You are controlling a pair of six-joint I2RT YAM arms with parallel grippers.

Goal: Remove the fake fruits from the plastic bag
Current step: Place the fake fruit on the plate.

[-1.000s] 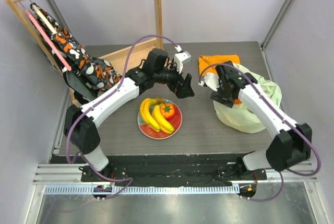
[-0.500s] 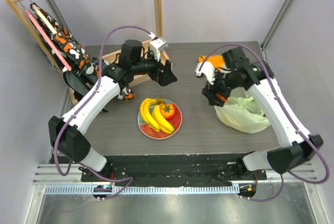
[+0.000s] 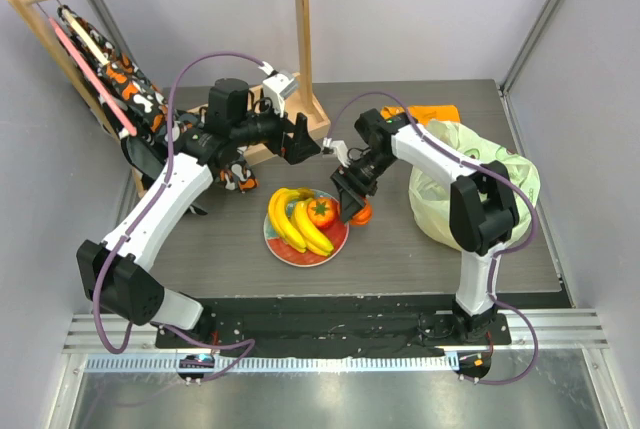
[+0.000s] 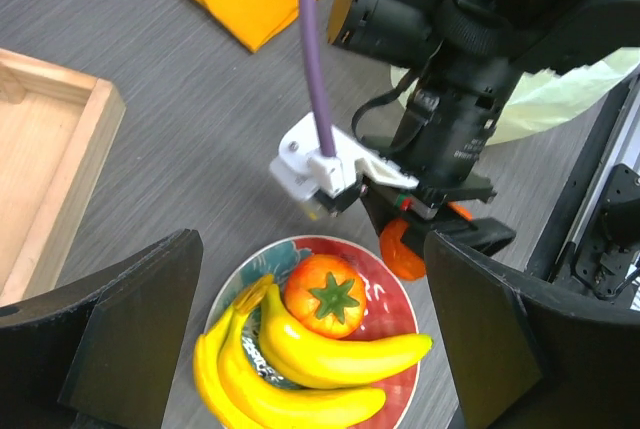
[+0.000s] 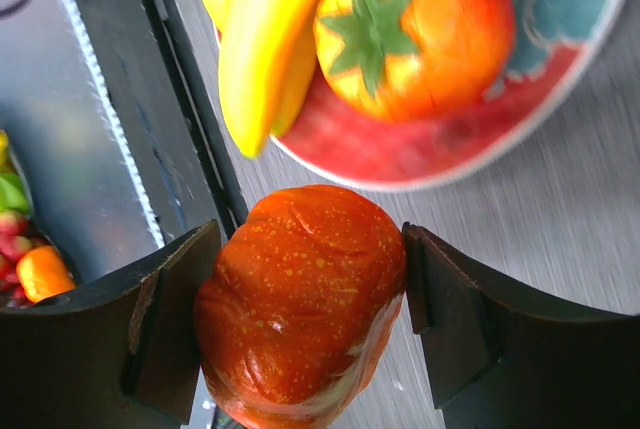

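**Desk:** What is the claw doing?

**Me:** The right claw (image 5: 308,321) is gripping a speckled orange-red fruit (image 5: 300,289), one pad pressing each flank, so the jaws are closed only as far as the fruit allows. I'm holding it just beside the plate (image 3: 336,245), off the rim on the side toward the bag. I can't tell how high it is hanging.

**Desk:** So which step are you working on?

**Me:** I'm judging this to be the drop-off. Next I'm needing a short slide over the rim and then a release into the bare patch (there isn't much of it).

**Desk:** What is sitting in the plate?

**Me:** The bananas (image 3: 294,225) are lying across it, and the green-stemmed fruit (image 3: 320,211) is resting against them.

**Desk:** And beyond that?

**Me:** The left claw (image 3: 302,139) is hovering behind the plate with its jaws spread wide, carrying nothing. To the right, the bag (image 3: 430,207) is slumping on the table with the right arm passing over it. I can't tell whether it is hiding more fruit. Behind it, an orange cloth (image 3: 436,114) is lying flat.
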